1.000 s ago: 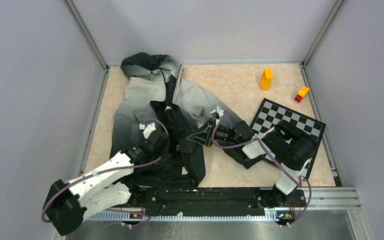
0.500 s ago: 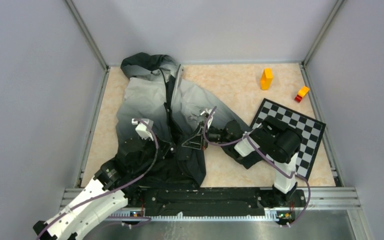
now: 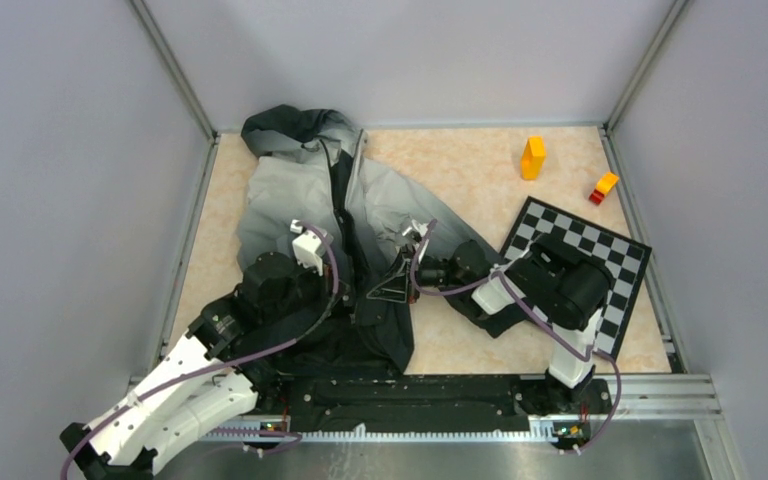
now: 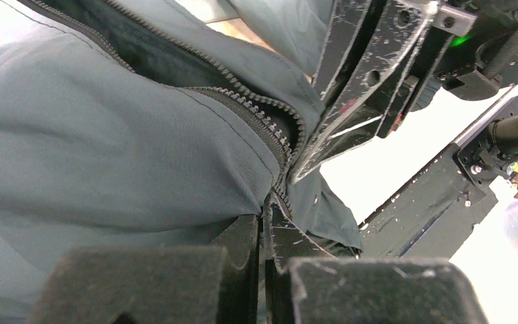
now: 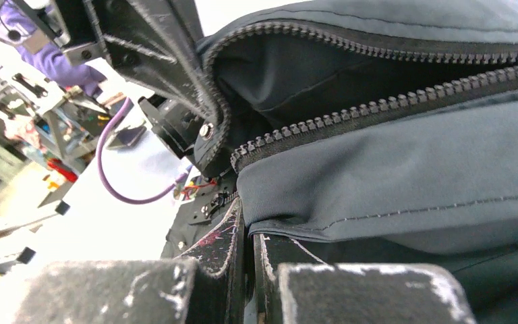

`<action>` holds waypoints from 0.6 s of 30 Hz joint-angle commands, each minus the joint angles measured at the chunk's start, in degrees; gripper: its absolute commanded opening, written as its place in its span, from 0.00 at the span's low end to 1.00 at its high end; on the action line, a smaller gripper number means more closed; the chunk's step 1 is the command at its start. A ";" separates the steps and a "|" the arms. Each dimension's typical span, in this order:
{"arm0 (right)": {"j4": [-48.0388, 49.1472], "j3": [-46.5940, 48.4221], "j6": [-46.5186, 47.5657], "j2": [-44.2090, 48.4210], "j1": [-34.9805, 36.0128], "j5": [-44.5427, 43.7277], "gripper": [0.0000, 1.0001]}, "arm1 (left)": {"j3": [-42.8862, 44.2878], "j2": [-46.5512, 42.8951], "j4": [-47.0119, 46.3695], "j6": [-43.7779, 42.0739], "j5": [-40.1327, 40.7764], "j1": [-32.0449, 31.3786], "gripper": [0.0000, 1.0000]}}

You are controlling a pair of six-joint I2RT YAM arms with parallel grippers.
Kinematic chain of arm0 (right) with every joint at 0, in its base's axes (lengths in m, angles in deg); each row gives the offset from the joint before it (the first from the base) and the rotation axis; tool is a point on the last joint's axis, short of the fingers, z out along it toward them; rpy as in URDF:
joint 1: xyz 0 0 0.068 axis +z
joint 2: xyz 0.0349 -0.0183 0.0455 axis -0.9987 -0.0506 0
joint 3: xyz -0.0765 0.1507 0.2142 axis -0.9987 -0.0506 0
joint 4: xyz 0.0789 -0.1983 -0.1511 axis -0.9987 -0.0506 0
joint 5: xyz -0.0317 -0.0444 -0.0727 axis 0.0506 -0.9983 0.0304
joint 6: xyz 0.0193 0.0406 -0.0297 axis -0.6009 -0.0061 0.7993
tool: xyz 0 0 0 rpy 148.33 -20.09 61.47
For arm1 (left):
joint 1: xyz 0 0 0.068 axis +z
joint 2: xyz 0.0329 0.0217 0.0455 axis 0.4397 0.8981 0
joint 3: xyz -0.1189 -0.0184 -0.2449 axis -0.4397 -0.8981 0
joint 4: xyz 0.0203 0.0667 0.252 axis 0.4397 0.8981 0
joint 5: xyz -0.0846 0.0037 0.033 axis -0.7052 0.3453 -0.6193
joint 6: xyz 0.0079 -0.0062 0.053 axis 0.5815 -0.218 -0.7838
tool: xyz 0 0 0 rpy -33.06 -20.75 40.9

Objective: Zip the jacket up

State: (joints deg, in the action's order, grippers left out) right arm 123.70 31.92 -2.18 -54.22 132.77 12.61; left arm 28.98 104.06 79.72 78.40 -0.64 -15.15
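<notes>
- Top external view: takes in the whole jacket (image 3: pixel 290 190), spread over the tabletop (image 3: pixel 460 170) from the hood at 11 o'clock down to the black hem at 7 o'clock, near the arm bases.
- Hides the grip from that height: puts left gripper (image 3: pixel 348 295) and right gripper (image 3: pixel 378 290) close together over the dark lower front, tips lost against black cloth.
- Left wrist view: shows left fingers (image 4: pixel 243 236) pinched shut on the jacket's front edge, just under the zipper (image 4: pixel 256 115) teeth, with the right gripper's black frame close at 1 o'clock.
- Right wrist view: shows right fingers (image 5: pixel 222 243) clamped on a grey fabric edge, and above them two rows of teeth lying apart, unjoined.
- Seen from above only: yellow block (image 3: pixel 532 157) at 1 o'clock, red-and-yellow block (image 3: pixel 603 187) at 2 o'clock, checkerboard (image 3: pixel 600 250) at 3 to 4 o'clock, partly covered by the right arm (image 3: pixel 560 290).
</notes>
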 commanded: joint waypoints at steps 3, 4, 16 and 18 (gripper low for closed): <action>12.78 -2.50 8.92 5.98 0.91 1.46 0.00 | 2.34 -3.77 0.15 -0.17 -0.87 0.10 0.00; 12.83 -2.66 8.93 6.39 0.96 1.01 0.00 | 2.40 -4.08 0.56 0.10 -1.31 0.09 0.00; 12.82 -4.90 9.51 11.55 2.14 -5.98 0.00 | 1.31 -7.45 0.52 0.47 -1.56 0.09 0.00; 12.80 -4.88 9.19 11.82 2.23 -6.60 0.00 | 1.15 -7.59 0.40 0.51 -1.38 0.10 0.00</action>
State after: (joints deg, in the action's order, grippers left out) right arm 123.62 27.07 5.87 -45.15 134.21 7.76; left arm 29.05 97.32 82.18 78.56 -1.47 -15.15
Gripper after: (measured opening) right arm 0.014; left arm 0.005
